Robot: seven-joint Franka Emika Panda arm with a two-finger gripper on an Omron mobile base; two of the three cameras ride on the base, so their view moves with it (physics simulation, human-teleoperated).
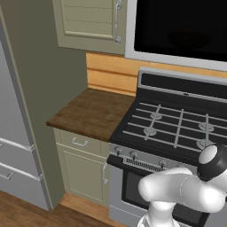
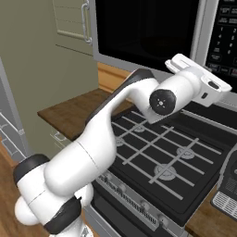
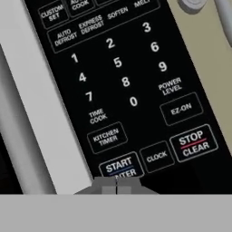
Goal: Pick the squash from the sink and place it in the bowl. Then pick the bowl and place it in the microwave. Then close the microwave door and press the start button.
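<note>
The microwave hangs over the range. The microwave door is shut, its black glass dark and its long bar handle beside the keypad. My hand is raised to the keypad's lower part. In the hand view my gripper is shut, its two tips pressed together at the lower edge of the START/ENTER button. STOP/CLEAR lies to the right of it. The squash and the bowl are hidden behind the door. The sink is out of view.
A black gas range with grates sits below the microwave. A wooden counter and green cabinets stand to the left, then a grey fridge. A dark appliance sits on the counter right of the range.
</note>
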